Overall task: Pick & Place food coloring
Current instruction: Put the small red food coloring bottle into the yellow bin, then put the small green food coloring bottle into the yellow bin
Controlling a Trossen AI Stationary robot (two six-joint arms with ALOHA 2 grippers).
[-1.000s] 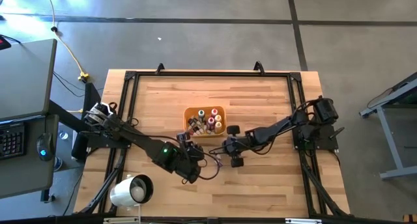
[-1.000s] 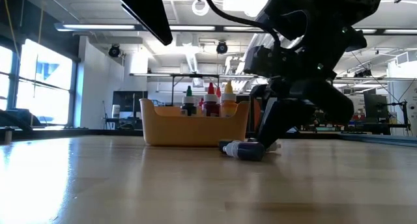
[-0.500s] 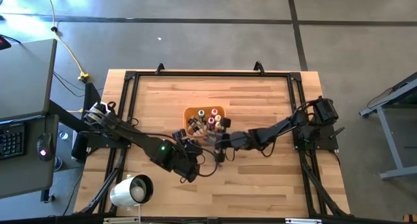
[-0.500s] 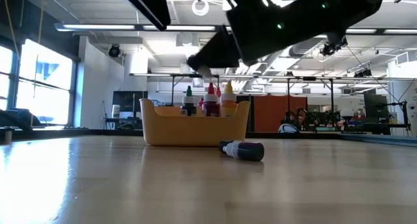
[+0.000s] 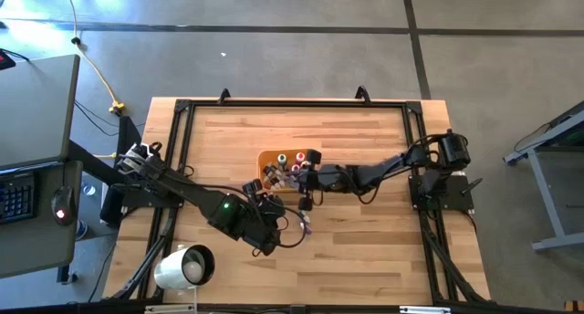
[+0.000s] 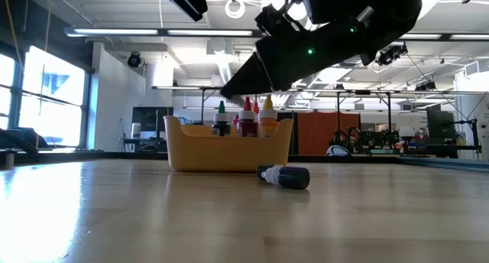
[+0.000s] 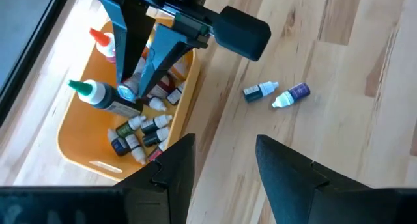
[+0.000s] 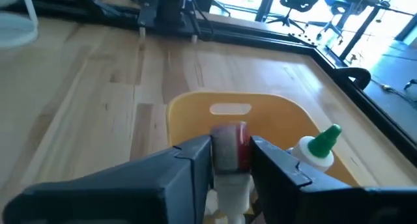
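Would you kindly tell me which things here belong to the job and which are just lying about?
Job: red bottle in the right gripper over the tray; bottles in the tray; two loose bottles on the table; left gripper, open, near them.
Lying about: white cylinder; keyboard; mouse.

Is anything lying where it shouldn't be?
Yes. Two little bottles lie tipped over on the bare table, outside the orange tray that holds the others. The right gripper hangs over the tray with a red bottle between its fingers. The left gripper waits nearby, open.
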